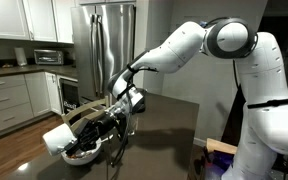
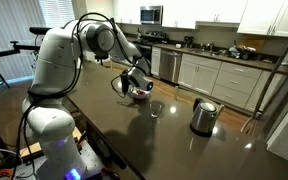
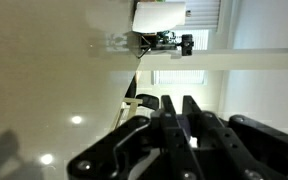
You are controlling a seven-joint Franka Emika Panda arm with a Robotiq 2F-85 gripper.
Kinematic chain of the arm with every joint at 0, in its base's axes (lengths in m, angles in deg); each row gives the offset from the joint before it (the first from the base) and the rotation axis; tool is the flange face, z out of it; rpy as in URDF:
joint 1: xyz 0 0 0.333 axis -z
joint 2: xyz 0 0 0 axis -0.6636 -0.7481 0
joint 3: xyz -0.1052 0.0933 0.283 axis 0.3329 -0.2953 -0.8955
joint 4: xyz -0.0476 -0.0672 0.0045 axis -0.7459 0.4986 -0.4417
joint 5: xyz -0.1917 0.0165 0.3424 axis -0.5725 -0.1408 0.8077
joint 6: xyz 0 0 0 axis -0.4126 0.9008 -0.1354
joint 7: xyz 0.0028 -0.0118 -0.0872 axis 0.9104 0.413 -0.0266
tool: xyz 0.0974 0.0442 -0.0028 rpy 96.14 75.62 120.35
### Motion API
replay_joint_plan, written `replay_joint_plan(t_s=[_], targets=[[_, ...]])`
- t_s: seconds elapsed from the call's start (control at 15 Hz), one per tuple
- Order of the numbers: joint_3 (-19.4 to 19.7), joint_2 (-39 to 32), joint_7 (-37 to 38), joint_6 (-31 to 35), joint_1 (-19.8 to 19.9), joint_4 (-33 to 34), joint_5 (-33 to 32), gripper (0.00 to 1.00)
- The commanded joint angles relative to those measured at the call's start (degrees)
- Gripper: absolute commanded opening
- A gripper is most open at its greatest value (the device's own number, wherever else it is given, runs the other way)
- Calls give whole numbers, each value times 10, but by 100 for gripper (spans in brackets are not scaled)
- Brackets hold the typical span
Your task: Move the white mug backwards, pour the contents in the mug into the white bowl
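Glass (image 2: 156, 108) and kettle (image 2: 203, 115) stand on the surface (image 2: 184, 150) past the bowl (image 2: 142, 94). Mug (image 1: 57, 136) is tipped, long axis near level, by the bowl; claw (image 3: 179, 100) closed.

The round shallow white bowl (image 1: 87, 155) is partly hidden by the gripper and mug. The wrist view's bottom edge cuts off the blurred gripper (image 3: 179, 108)

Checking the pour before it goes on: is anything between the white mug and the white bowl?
Nothing visible. The white mug hangs tilted in the gripper right beside the white bowl; the glass and kettle stand off to the side.
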Motion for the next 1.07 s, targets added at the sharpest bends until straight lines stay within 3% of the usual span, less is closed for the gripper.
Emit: replay_joint_plan(t_s=[0.0, 0.6, 1.0], targets=[[4, 27, 0, -13, 2, -3, 15, 8], [20, 21, 1, -42, 20, 20, 62, 8], [24, 25, 9, -43, 17, 32, 57, 8]])
